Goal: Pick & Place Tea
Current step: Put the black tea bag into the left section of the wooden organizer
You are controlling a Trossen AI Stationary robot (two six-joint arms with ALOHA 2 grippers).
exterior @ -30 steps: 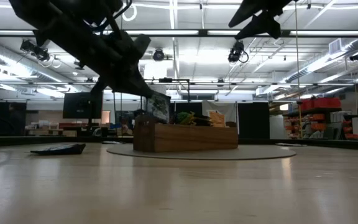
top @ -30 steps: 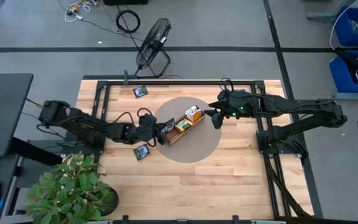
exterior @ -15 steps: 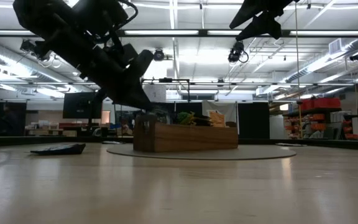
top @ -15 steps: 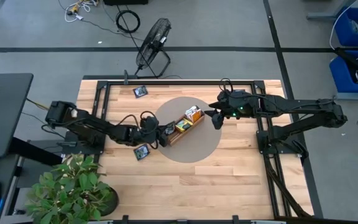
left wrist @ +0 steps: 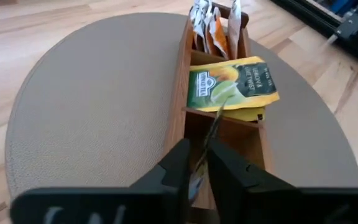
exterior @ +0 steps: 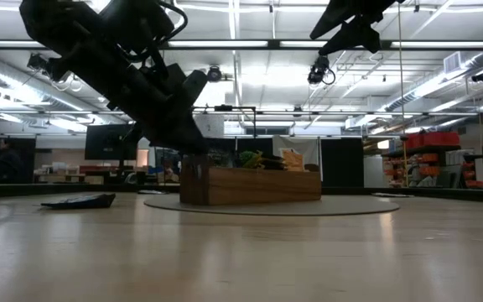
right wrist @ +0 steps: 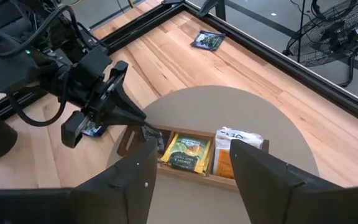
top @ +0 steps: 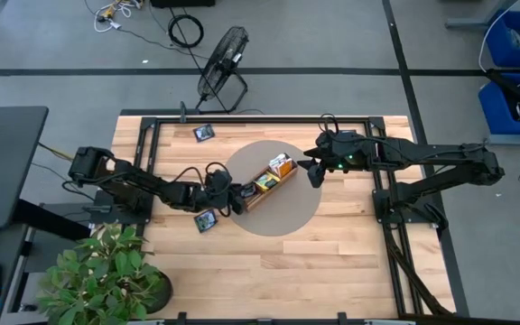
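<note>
Dark jaws of the left gripper (left wrist: pixel 194 163) stood narrowly parted around a thin tea packet (left wrist: pixel 199 163), seen edge-on, poised over the near end compartment of the wooden tray (top: pixel 262 186); whether they pinched it or had just let go could not be told. Yellow-green packets (left wrist: pixel 232 81) lay in the tray's middle compartment, and orange-and-white packets (left wrist: pixel 213 25) stood upright in its far end compartment. The tray rested on a round grey mat (top: pixel 289 217) on the desk (top: pixel 332 262). One dark packet (top: pixel 206 220) lay on the bare wood beside the mat, near the tray's left-arm end; another dark packet (top: pixel 204 133) lay well away from the tray, by the desk's far edge. The right gripper (top: pixel 314 171) hovered just beyond the tray's opposite end, its jaws spread and empty.

Judging by appearance, each packet would be very light, thin and flexible, with a smooth wrapper liable to slip; a grip across one edge or corner, taken well in from the margin, seemed the soundest hold.
</note>
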